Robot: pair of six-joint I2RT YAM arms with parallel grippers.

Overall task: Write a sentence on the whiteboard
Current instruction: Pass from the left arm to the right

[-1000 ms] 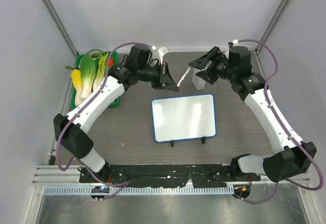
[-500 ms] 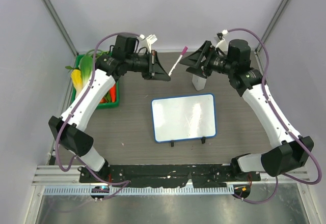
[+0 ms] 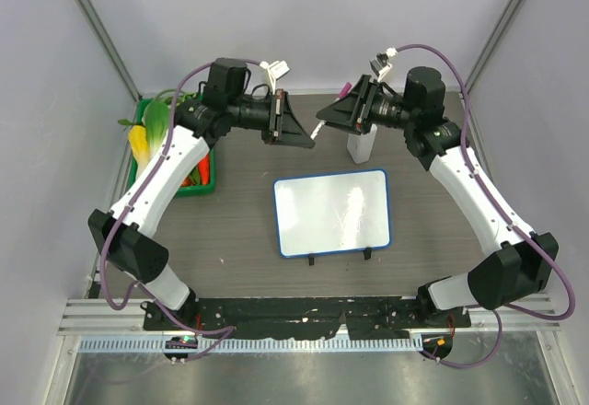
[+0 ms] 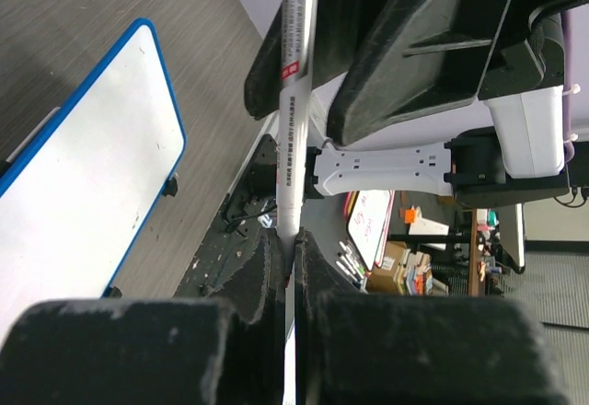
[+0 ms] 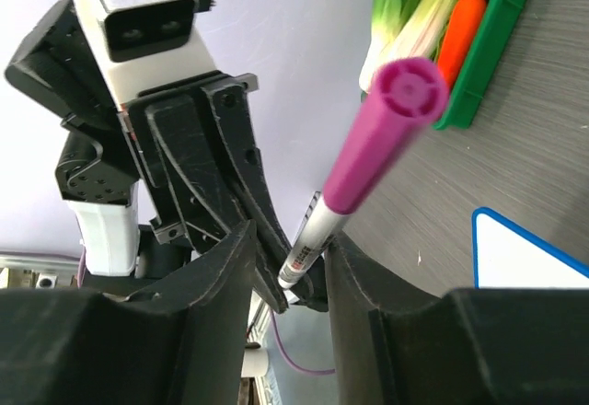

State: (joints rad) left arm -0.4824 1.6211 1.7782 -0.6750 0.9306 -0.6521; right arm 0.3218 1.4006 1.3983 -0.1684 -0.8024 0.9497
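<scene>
The whiteboard point(image 3: 332, 212) lies flat mid-table, white with a blue rim; it also shows in the left wrist view point(image 4: 87, 170) and as a corner in the right wrist view point(image 5: 525, 253). No pink-red sentence shows on it, only faint smudges. My left gripper point(image 3: 307, 138) point(image 4: 290, 239) is shut on the white barrel of a marker point(image 3: 329, 112) point(image 4: 293, 101), held in the air behind the board. The marker's pink cap point(image 5: 386, 133) points at my right gripper point(image 3: 333, 118) point(image 5: 290, 239), which is open with its jaws on either side of the marker's cap end.
A white bottle stands just behind the board, under the right gripper. A green tray point(image 3: 204, 182) of vegetables point(image 3: 158, 133) sits at the far left, also in the right wrist view point(image 5: 488, 32). Walls enclose the back and sides.
Both arms have risen a little. The left gripper lifted the marker, and the right gripper moved left until its open jaws came around the pink cap end.
</scene>
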